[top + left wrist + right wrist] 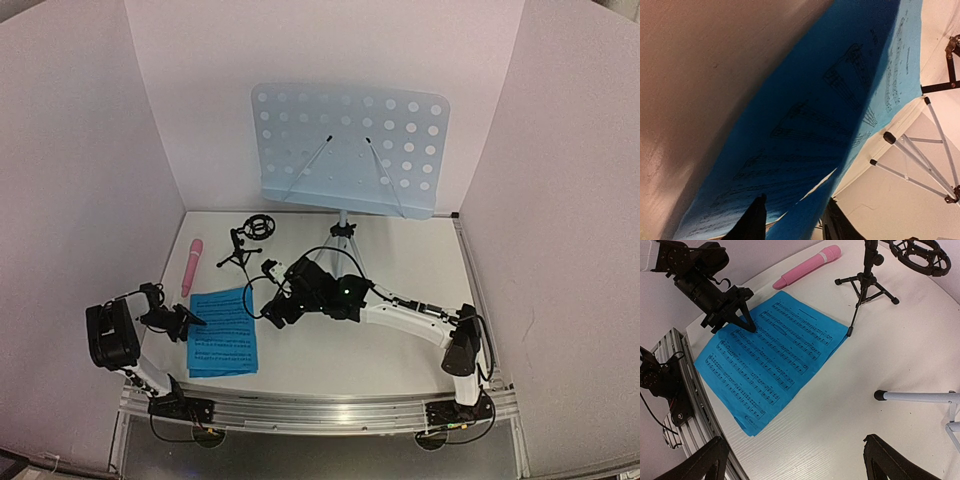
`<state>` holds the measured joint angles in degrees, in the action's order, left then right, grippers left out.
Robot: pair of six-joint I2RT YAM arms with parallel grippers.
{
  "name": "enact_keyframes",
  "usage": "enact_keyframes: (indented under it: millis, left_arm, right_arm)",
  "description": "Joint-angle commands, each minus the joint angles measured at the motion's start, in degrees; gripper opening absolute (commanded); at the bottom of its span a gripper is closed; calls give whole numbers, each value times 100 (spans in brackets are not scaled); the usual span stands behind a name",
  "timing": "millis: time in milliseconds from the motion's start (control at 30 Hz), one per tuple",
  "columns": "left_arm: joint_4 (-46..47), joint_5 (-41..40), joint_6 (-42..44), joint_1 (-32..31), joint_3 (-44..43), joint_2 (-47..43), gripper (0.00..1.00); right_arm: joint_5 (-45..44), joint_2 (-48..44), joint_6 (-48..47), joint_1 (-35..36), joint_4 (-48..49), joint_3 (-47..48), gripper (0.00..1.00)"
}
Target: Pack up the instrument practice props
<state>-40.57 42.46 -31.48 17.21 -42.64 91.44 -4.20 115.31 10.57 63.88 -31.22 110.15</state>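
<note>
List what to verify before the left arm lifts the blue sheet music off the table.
1. Left fingers clamped on the blue sheet-music pages: not ok, they stand apart at the pages' edge.
2. Right fingers open and empty: ok.
3. Pages stacked together on the table: ok, slightly offset.
4. Pink microphone off the pages: ok, it lies beside them.
5. Mic stand leg clear of the pages' corner: cannot tell.
</note>
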Motion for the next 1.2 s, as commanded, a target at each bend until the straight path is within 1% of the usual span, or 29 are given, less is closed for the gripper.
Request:
enact_keyframes:
  millis: [0, 133, 200, 267, 367, 467, 533, 633, 700, 733, 867, 933, 1067, 1167]
  left_arm:
    - [-467, -549, 176, 22, -255, -180, 46]
    - [-1055, -1257, 393, 23, -523, -198, 59]
    - [-1147, -1453, 448, 27, -637, -212, 62]
    - [-1135, -1459, 455, 25, -702, -213, 62]
    - [-1053, -1409, 417, 23, -715, -205, 59]
    - [-1015, -1435, 418, 25, -676, -197, 51]
    - [-1010, -1460, 419, 25, -658, -188, 48]
    - [-1071, -1508, 448, 25, -757, -179, 47]
    - [-1155, -1516, 539, 23, -969, -179, 50]
    - [-1196, -1541, 607, 23, -1100, -191, 53]
    - [-1321, -2010, 916, 24, -1416, -376, 63]
    - [-1251, -2255, 923, 23, -1236, -519, 69]
    - [-819, -2245, 634, 22, -543, -633, 74]
    - [-721, -2374, 608, 27, -417, -716, 76]
  right_arm:
    - [135, 27, 57, -20, 72, 174, 92]
    - [175, 27, 68, -21, 72, 171, 92]
    - [190, 28, 68, -17, 77, 175, 92]
    - [202, 42, 66, -23, 77, 192, 92]
    - [222, 54, 50, -22, 72, 211, 92]
    - [226, 54, 51, -19, 72, 209, 92]
    - [223, 63, 71, -23, 72, 191, 92]
    - [98, 126, 315, -24, 72, 137, 92]
    - [-21, 292, 804, -23, 75, 111, 92]
    - [66, 443, 1090, -24, 76, 164, 92]
    - [821, 1239, 1993, -21, 72, 532, 91]
    - [898, 1518, 2388, -23, 79, 642, 88]
    - [1298, 2056, 2698, -19, 70, 927, 85]
    - [1730, 2439, 2835, -33, 64, 1148, 81]
